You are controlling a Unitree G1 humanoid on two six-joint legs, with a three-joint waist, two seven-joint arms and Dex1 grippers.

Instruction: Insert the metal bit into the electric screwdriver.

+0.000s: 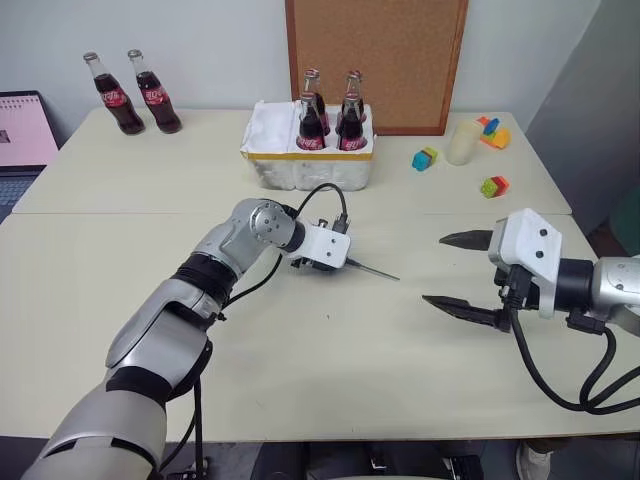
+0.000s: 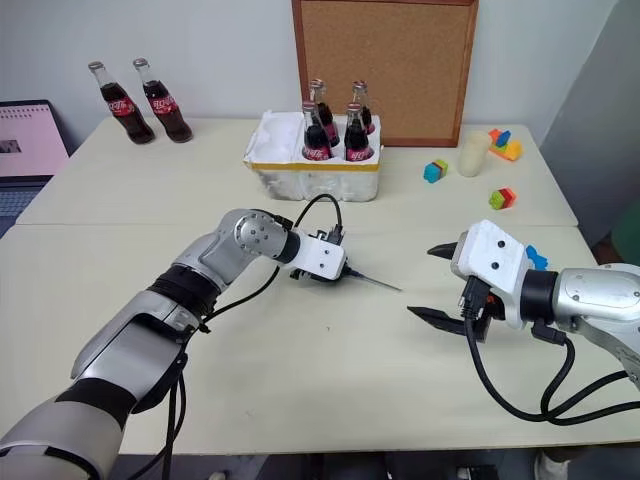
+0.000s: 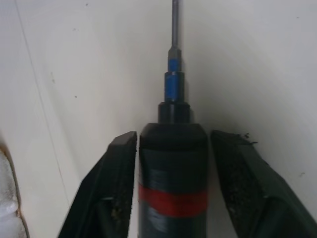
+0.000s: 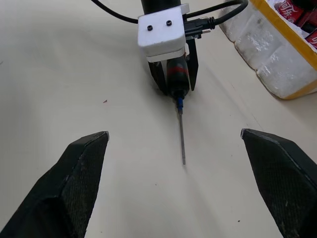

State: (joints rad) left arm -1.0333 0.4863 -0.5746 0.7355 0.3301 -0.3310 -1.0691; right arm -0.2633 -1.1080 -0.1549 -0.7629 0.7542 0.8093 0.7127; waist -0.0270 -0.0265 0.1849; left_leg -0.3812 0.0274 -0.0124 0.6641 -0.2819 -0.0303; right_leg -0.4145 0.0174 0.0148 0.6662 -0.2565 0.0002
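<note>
The electric screwdriver (image 3: 173, 188), a dark body with a red band, lies on the table in the middle. The metal bit (image 4: 182, 136) sticks out of its blue-collared tip, pointing toward my right gripper. My left gripper (image 4: 177, 89) is around the screwdriver's body. Its fingers (image 3: 116, 168) stand slightly apart from it, with a thin gap on each side. My right gripper (image 1: 434, 268) hovers wide open to the right of the bit's end, with nothing between its fingers.
A white foam box (image 1: 310, 170) holding several cola bottles stands behind the left gripper. Two more bottles (image 1: 130, 95) and a laptop (image 1: 25, 130) are at the far left. A cup (image 1: 462, 142) and coloured blocks (image 1: 494, 186) sit at the back right.
</note>
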